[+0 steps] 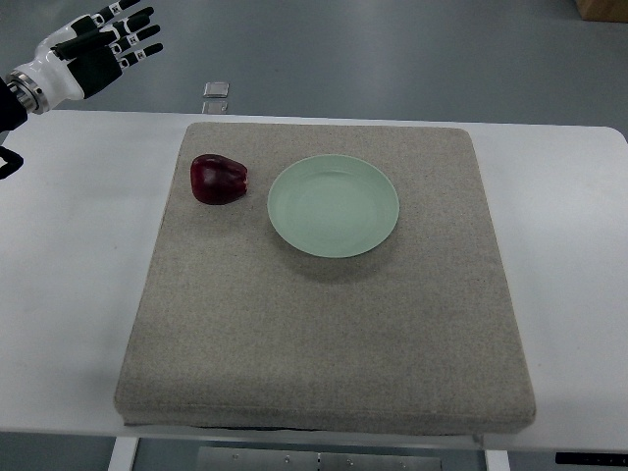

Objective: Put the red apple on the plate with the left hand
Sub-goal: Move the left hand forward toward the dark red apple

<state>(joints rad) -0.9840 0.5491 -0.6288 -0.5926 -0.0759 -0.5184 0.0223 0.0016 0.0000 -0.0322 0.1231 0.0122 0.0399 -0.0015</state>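
A dark red apple (219, 179) lies on the grey mat (324, 324), just left of a pale green plate (334, 206). The plate is bare and sits near the mat's far middle. My left hand (113, 41) hovers at the top left corner, beyond the table's far edge and well up-left of the apple. Its black and white fingers (137, 34) are spread and hold nothing. The right arm does not show.
The mat lies on a white table (69, 294). A small square floor fitting (217, 90) shows past the table's far edge. A brown box corner (601, 8) is at the top right.
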